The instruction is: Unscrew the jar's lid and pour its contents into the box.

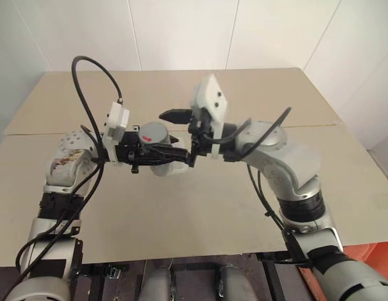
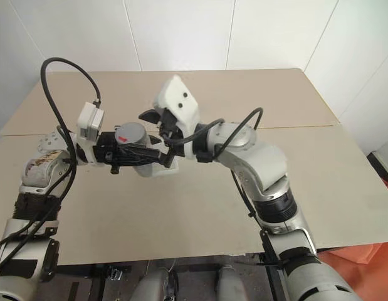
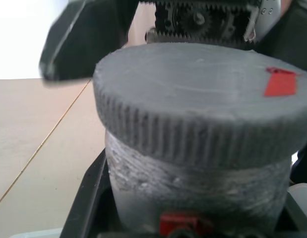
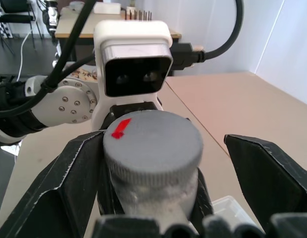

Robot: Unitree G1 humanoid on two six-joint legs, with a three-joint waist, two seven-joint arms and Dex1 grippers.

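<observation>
A robot's two arms meet above a plain beige tabletop [image 1: 200, 207] with a matte, board-like surface. The left gripper [image 1: 161, 152] reaches in level from the left, its black fingers closed around the body of the jar [image 3: 193, 198], a small cylinder with cloudy, scuffed, silvery-grey sides, held upright in the air. On top sits the lid [image 4: 152, 144], a round flat grey cap, as wide as the jar, with a dull, slightly grainy top and fine vertical ridges around its rim. A small red rectangular mark [image 4: 120, 128] lies near the lid's edge.

The right gripper [image 1: 181, 135] comes in from the right at lid height. Its fingers [image 4: 265, 168], thick, angular and matte black, are spread wide on either side of the lid, with a clear gap on one side; on the other side contact cannot be judged.

Under the jar, part of the box [image 4: 227, 206] shows: pale, translucent white plastic with a rounded corner, resting on the tabletop. The jar's contents cannot be made out
</observation>
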